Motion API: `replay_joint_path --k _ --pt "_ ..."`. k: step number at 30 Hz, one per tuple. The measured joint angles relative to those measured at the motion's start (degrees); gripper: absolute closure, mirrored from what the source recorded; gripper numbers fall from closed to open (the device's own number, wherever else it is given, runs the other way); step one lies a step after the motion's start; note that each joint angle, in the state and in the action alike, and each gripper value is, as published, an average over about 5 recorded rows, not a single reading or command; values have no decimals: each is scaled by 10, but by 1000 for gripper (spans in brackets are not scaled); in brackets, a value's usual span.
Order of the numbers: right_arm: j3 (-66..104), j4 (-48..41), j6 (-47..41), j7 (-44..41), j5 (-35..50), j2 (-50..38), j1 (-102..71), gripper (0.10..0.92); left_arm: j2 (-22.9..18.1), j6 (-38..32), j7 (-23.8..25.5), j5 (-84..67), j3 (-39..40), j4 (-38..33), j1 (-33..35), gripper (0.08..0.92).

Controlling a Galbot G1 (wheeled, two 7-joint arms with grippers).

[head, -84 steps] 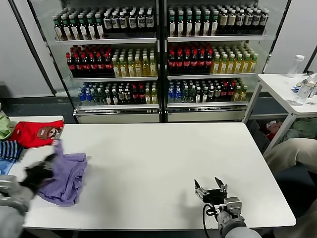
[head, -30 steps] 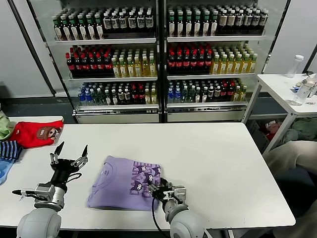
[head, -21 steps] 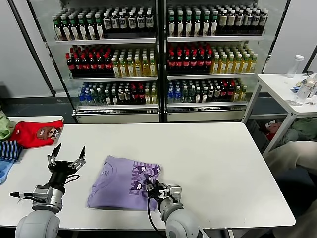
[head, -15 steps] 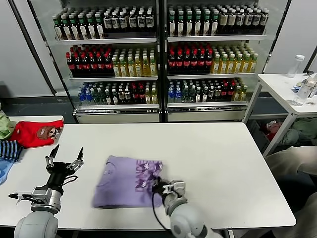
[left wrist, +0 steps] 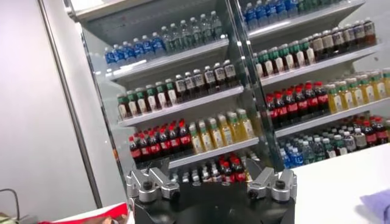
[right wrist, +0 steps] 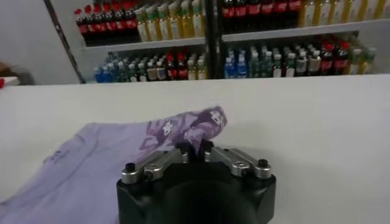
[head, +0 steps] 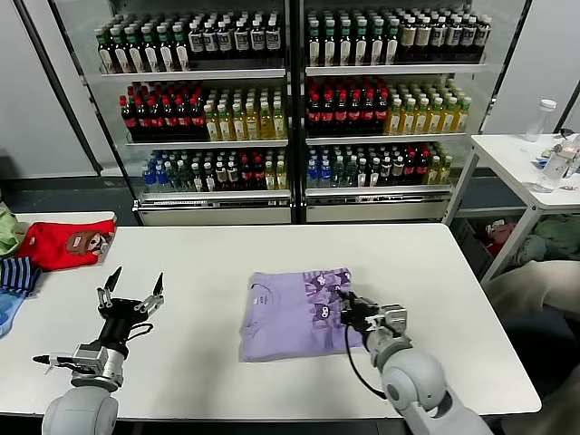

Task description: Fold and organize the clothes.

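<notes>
Stocked drink coolers stand behind the white surface (head: 227, 254); the lavender T-shirt (head: 290, 313) lies flat near the middle of the surface, toward the near edge, its dark purple graphic facing up on the right part. The right gripper (head: 349, 308) has its jaws pinched on the T-shirt's right edge by the graphic; the left gripper (head: 130, 299) hovers toward the near left corner, jaws spread wide, holding nothing, well apart from the cloth. A red garment (head: 65, 243) and a striped garment (head: 16, 274) sit at the far left edge. To fold well, I judge the pinch should now open and leave the shirt lying where it is; pulling sideways has slid the whole shirt to the middle, still flat.
</notes>
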Motion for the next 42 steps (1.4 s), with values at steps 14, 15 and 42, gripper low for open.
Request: replay_joint_path --k 14,15,42 --pt "80 28 15 -33 -49 -25 -27 321 -17 -41 16 8 9 11 -10 177" --pt "83 28 20 -35 -56 -25 -28 295 -18 -43 16 8 9 11 -10 177" --pt "147 7 117 -61 -186 -54 -46 202 -62 -83 42 22 0 22 -30 177"
